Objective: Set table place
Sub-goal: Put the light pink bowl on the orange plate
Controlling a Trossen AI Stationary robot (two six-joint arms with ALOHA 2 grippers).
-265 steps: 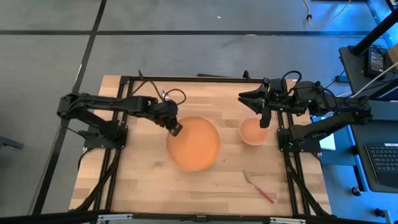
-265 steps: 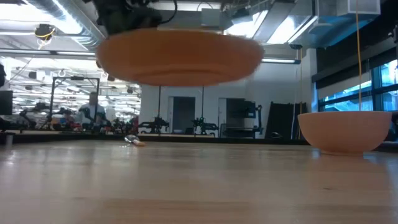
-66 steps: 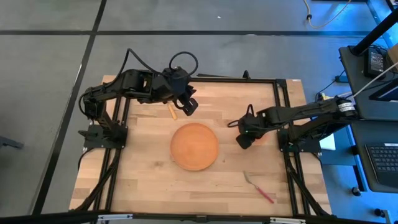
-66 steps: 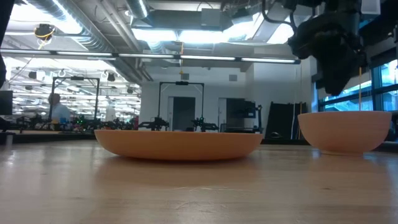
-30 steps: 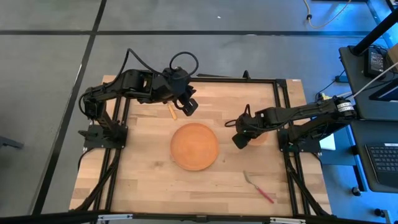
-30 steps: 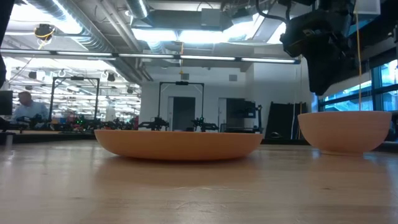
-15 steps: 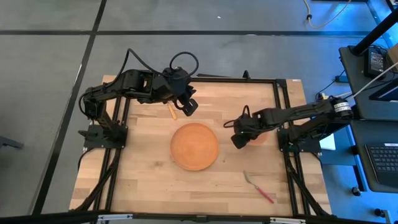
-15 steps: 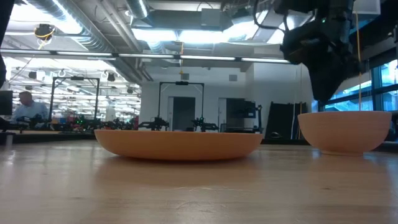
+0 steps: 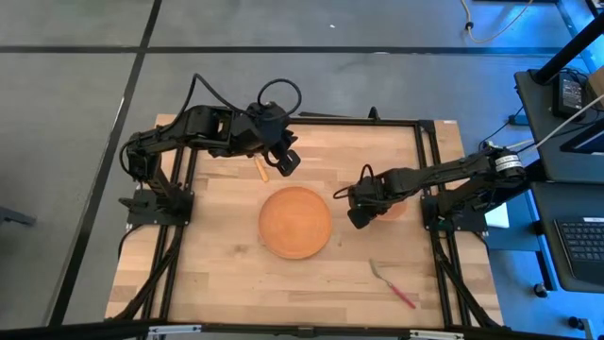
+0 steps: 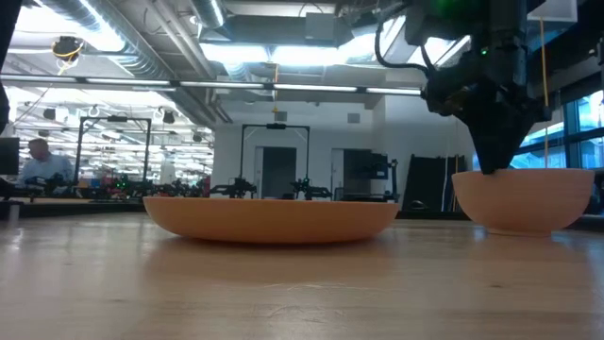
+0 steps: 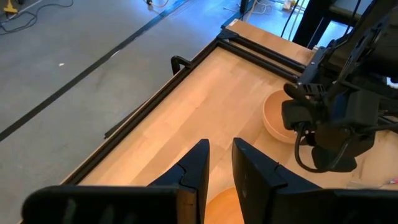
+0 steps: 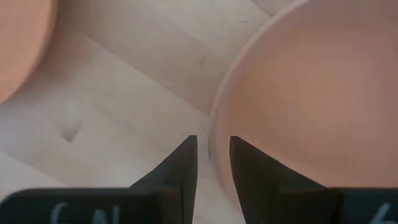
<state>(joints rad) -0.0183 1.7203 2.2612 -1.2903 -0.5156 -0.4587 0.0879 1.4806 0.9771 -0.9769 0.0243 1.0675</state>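
Observation:
The wide orange plate [image 9: 295,222] lies flat at the middle of the table [image 9: 217,274]. It also shows in the low view [image 10: 272,217]. The pale-orange bowl [image 12: 311,93] stands to its right, mostly under my right arm in the high view [image 9: 394,206]. My right gripper [image 12: 213,158] is open and points down. One finger is outside and one inside the bowl's left rim [image 12: 212,134], with a gap showing on both sides. My left gripper [image 9: 289,161] is open by a narrow gap and empty. It hovers at the far side beside the spoon's wooden handle [image 9: 261,168]. The red-handled fork [image 9: 394,283] lies near the front right.
The black frame [image 9: 302,118] edges the table. Bare planks lie left of the plate and along the near edge. The right arm [image 11: 336,124] reaches over the bowl [image 11: 277,115]. A person sits far off in the room [image 10: 38,161].
My right gripper has gone down and a little toward the table's left, from above the bowl to the bowl's left rim, which now lies between its fingers. The bowl has stayed where it was, and the plate, held up by my left gripper before, now lies on the table.

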